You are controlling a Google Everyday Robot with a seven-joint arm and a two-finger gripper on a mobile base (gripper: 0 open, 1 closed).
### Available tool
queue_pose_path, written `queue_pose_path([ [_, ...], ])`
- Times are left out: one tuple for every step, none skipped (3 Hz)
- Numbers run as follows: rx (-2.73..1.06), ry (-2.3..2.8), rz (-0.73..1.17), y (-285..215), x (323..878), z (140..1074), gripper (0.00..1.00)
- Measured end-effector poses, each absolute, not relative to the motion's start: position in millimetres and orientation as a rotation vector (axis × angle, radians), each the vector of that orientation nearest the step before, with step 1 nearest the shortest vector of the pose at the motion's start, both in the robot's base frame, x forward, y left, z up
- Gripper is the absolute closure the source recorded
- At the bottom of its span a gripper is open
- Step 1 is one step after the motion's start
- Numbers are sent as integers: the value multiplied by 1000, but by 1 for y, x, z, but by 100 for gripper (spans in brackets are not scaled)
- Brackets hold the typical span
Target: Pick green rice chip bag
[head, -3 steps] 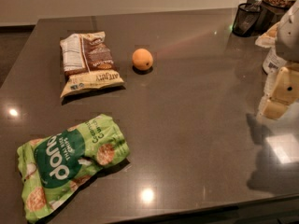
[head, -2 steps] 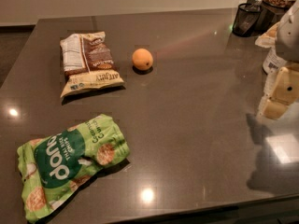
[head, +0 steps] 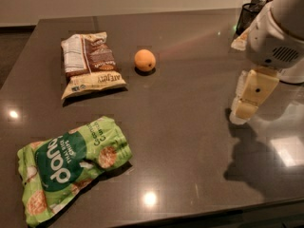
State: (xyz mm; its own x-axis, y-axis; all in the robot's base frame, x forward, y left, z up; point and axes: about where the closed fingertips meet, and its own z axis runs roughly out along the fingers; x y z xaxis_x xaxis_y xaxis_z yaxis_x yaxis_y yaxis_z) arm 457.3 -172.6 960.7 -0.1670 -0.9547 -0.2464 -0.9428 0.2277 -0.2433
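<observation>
The green rice chip bag (head: 71, 165) lies flat on the dark table (head: 190, 127) at the front left. It is light green with a dark-green round logo and white lettering. My gripper (head: 248, 101) hangs at the right side of the table, well above the surface. It is cream-coloured under a white arm housing (head: 278, 32). It is far to the right of the bag and touches nothing.
A brown-and-cream snack bag (head: 90, 63) lies at the back left. An orange (head: 145, 60) sits to its right. A black mesh holder (head: 249, 15) stands at the back right corner. The table's front edge runs close below the green bag.
My arm and gripper have moved left, further over the table. The bags and the orange have not moved.
</observation>
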Motion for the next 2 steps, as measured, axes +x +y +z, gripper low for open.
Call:
queue_pose_path([
  [-1808, 2123, 11, -141, 465, 946, 0],
  [-1935, 1999, 180, -81, 452, 925, 0],
])
